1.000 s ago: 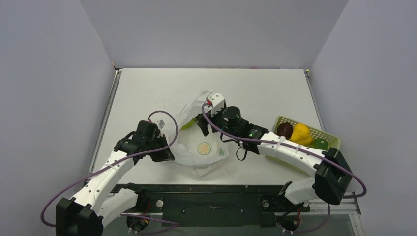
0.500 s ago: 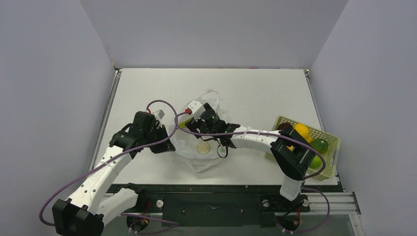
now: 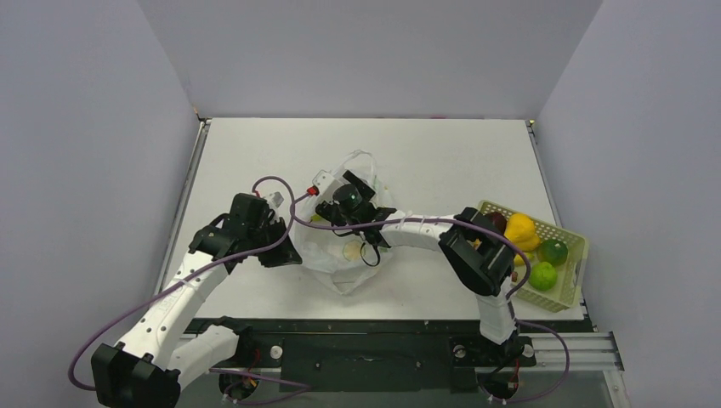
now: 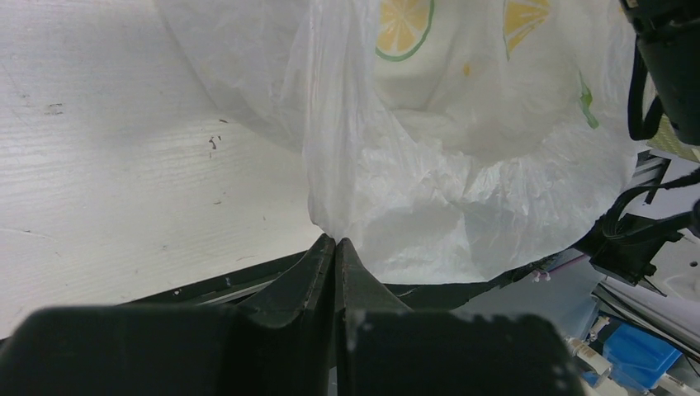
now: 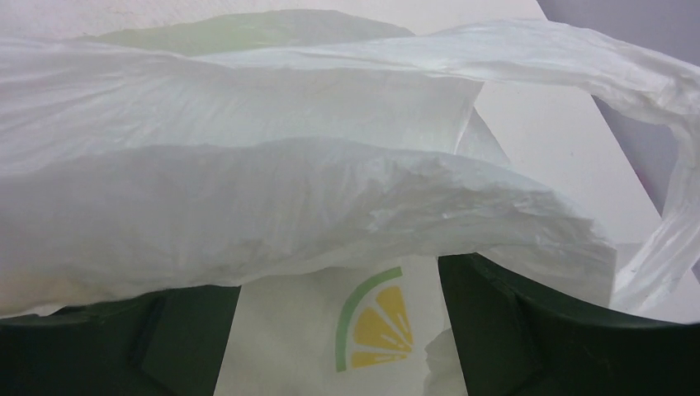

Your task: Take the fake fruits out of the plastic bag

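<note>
The plastic bag point(image 3: 340, 268) lay crumpled on the white table point(image 3: 442, 161) between the two arms, much where it had been a second before. Its far loop handle now stood higher. Over that second the right arm had swung its elbow leftward off the basket point(image 3: 570, 285). This uncovered the yellow lumpy piece point(image 3: 519, 229), a green lime point(image 3: 542, 274) and a dark purple one point(image 3: 496, 223) lying inside it. The right gripper point(image 5: 338, 330) had also travelled left and down to the bag's mouth. The left arm had shifted only slightly.

The bag was thin, translucent white film, finely wrinkled and folded over itself in soft layers. It carried a round lemon-slice logo point(image 5: 371, 318) in yellow with a green rim. A pale green shape showed dimly through the film on the far side. The basket was pale yellow-green plastic with a perforated wall.

The left gripper point(image 4: 334, 247) was clamped tight on the bag's near left edge, the film bunching up from its black fingertips. The right gripper's fingers stood wide apart, with a fold of film draped across them and nothing pinched.
</note>
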Robot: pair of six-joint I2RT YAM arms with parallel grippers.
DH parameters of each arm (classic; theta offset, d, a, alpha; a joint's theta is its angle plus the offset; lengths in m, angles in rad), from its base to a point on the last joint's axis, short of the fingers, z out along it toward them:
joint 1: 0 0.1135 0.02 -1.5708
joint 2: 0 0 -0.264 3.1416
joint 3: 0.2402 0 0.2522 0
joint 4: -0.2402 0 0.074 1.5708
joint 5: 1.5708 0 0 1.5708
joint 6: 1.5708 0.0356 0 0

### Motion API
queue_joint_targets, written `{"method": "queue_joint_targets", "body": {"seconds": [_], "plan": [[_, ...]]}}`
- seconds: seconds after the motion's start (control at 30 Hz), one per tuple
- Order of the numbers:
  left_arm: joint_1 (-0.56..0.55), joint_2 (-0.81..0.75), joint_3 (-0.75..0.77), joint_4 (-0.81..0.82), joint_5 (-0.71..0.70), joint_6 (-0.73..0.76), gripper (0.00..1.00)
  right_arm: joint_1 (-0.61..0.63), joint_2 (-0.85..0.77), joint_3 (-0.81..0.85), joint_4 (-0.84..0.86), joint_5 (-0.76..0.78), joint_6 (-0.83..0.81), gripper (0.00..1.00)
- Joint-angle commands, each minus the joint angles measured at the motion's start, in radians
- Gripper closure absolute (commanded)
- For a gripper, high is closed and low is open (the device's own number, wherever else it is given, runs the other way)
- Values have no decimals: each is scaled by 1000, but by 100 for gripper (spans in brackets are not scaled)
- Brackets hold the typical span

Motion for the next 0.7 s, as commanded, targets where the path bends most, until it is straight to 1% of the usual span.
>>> {"method": "queue_joint_targets", "body": {"seconds": [0.0, 0.2, 0.27, 0.37, 0.43, 0.47, 0.5, 0.53, 0.57, 0.6, 0.63, 0.67], "plan": [[-5, -17, 29, 0, 38, 32, 100, -19, 68, 63, 25, 24, -58, 18], [-5, -19, 34, -23, 39, 44, 100, -30, 161, 182, -18, 105, -68, 17], [-5, -19, 39, -33, 39, 49, 100, -36, 205, 260, -63, 138, -82, 18], [-4, -19, 49, -45, 39, 54, 100, -46, 259, 309, -85, 188, -104, 20], [-4, -23, 50, -57, 41, 55, 100, -55, 286, 353, -115, 192, -110, 24], [-4, -27, 49, -64, 42, 56, 100, -60, 299, 403, -140, 187, -105, 33], [-4, -28, 47, -67, 42, 58, 100, -61, 325, 427, -187, 195, -98, 38], [-4, -30, 46, -75, 43, 59, 100, -59, 342, 457, -212, 200, -97, 50], [-4, -30, 46, -83, 42, 60, 100, -58, 344, 462, -216, 202, -97, 57], [-4, -29, 48, -87, 40, 61, 100, -56, 331, 449, -204, 192, -97, 70], [-4, -28, 48, -91, 40, 63, 100, -56, 319, 434, -186, 165, -95, 74], [-4, -24, 52, -92, 38, 64, 100, -55, 287, 395, -162, 146, -91, 80]]}}
